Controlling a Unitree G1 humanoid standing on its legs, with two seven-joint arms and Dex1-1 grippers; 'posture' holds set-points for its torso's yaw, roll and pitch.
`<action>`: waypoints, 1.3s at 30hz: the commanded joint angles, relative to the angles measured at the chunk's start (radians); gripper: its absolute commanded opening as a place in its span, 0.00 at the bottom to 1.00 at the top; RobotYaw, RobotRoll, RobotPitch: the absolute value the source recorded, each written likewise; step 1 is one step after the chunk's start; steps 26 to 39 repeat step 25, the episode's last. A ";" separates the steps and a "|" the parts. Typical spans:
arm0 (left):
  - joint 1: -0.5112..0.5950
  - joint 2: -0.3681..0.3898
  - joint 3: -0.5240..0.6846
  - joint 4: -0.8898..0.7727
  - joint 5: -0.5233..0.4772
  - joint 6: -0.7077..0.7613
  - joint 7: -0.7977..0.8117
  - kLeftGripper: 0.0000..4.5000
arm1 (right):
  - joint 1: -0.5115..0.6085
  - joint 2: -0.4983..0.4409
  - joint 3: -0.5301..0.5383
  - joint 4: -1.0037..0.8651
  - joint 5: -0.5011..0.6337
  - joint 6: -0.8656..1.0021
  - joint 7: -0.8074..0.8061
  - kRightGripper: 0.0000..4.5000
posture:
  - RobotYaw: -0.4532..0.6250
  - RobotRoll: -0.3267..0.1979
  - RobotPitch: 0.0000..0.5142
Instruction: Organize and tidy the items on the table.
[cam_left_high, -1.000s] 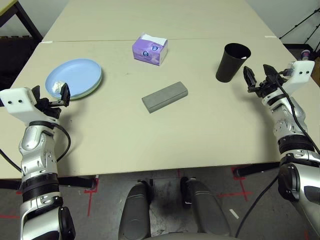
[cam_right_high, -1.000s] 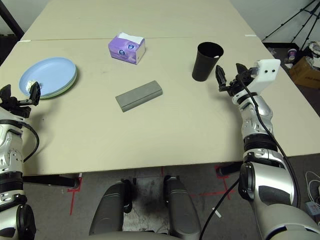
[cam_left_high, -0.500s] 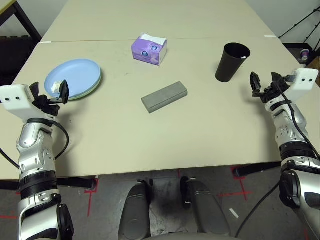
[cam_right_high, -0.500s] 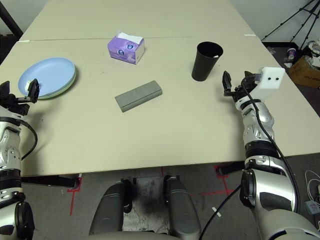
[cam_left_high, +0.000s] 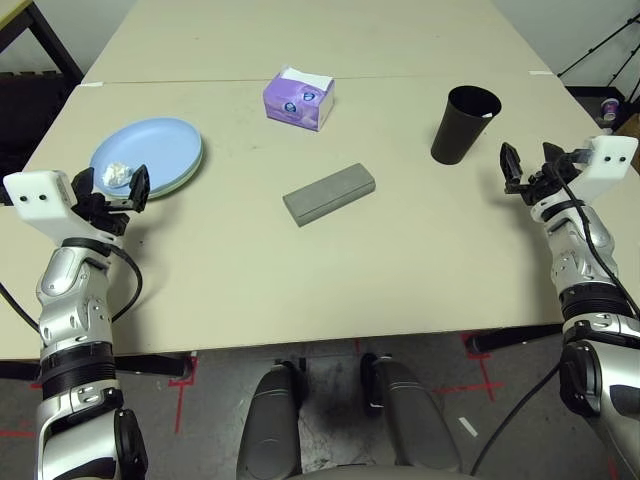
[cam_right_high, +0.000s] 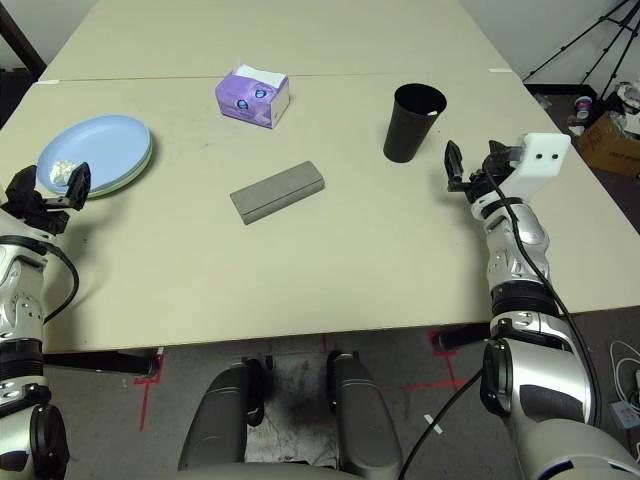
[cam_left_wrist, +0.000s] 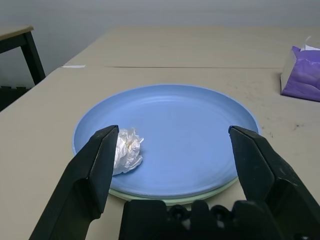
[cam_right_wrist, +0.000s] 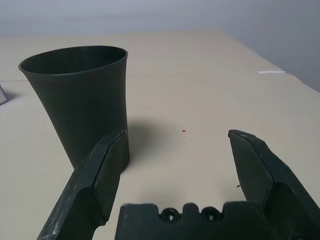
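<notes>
The left gripper (cam_left_high: 118, 186) has its fingers spread wide, empty, just short of the plates (cam_left_high: 160, 150) at ten o'clock on the table (cam_left_high: 330, 260); a tissue (cam_left_wrist: 126, 150) lies on the blue top plate. The right gripper (cam_left_high: 530, 168) is equally wide and empty, beside the cup (cam_left_high: 461, 124) at two o'clock. The glasses case (cam_left_high: 329, 193) lies at centre, a purple tissue pack (cam_left_high: 298, 98) at twelve.

Plates (cam_left_high: 160, 150) stacked at table (cam_left_high: 330, 260) left, tissue (cam_left_high: 117, 173) on top; glasses case (cam_left_high: 329, 193) centre; tissue box (cam_left_high: 298, 98) behind it; cup (cam_left_high: 464, 124) right.
</notes>
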 joint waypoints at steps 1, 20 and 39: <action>0.015 -0.007 -0.001 0.004 -0.010 0.010 -0.005 1.00 | 0.025 -0.004 -0.022 0.024 0.005 -0.019 0.001 0.99 | 0.41 0.62 0.34; 0.004 -0.018 -0.005 -0.023 -0.008 0.012 0.015 1.00 | 0.012 -0.016 -0.022 0.031 0.008 -0.026 0.005 0.99 | 0.40 0.62 0.32; 0.002 -0.020 -0.006 -0.023 -0.007 0.014 0.015 1.00 | 0.015 -0.019 -0.022 0.025 0.008 -0.024 0.003 0.99 | 0.40 0.62 0.31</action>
